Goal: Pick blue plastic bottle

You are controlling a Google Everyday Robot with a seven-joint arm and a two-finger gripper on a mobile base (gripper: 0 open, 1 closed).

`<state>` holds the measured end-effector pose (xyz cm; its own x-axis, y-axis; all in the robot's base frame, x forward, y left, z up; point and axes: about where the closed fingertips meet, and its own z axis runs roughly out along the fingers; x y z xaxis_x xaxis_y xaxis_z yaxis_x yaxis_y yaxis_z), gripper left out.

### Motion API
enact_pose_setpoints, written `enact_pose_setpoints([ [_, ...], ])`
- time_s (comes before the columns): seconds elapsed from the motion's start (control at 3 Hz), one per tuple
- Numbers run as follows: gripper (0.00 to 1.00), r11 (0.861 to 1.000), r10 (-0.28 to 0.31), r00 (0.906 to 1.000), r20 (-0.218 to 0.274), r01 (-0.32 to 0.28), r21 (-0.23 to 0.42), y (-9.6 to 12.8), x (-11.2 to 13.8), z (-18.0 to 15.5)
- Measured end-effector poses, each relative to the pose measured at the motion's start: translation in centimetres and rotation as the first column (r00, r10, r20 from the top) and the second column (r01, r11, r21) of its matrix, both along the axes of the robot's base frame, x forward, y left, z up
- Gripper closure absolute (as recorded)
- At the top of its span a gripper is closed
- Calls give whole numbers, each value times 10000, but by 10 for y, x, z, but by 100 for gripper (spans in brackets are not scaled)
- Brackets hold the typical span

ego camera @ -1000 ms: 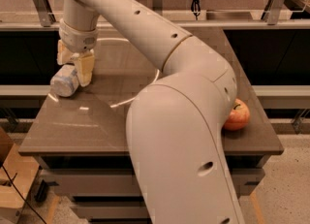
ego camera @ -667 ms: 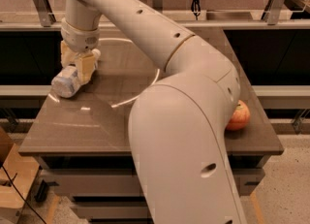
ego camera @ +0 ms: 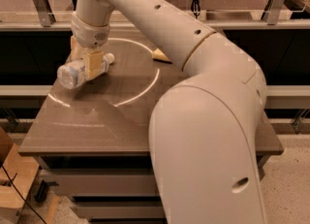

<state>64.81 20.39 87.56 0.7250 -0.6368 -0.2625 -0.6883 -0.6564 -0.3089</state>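
Note:
The blue plastic bottle (ego camera: pixel 72 74) is a clear, pale bottle with a white cap pointing right. It lies sideways over the far left part of the brown table (ego camera: pixel 97 121). My gripper (ego camera: pixel 88 66) comes down from above and is shut on the bottle's middle. One tan finger (ego camera: pixel 95 63) crosses the front of the bottle and the other is behind it. The bottle looks held just above the tabletop. My large cream arm fills the right half of the view.
A small tan wedge-shaped object (ego camera: pixel 162 56) lies on the table behind the arm. A railing and dark shelving run along the far side. A cardboard box (ego camera: pixel 9 179) stands on the floor at the lower left. The table's front edge is close.
The gripper has closed on the bottle and shifted it slightly right and up, so its white cap now shows. The apple seen earlier at the right is now hidden behind my arm.

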Motion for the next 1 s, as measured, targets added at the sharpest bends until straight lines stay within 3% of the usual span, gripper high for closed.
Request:
enact_pose_setpoints([
  [0.33, 100, 9974, -410, 9981, 461, 382, 615, -18, -1, 23],
  [0.67, 100, 9846, -1292, 9841, 1219, 1126, 1341, -54, -5, 64],
  [1.0, 100, 9681, -2318, 9508, 2055, 2049, 1440, -103, -8, 117],
])
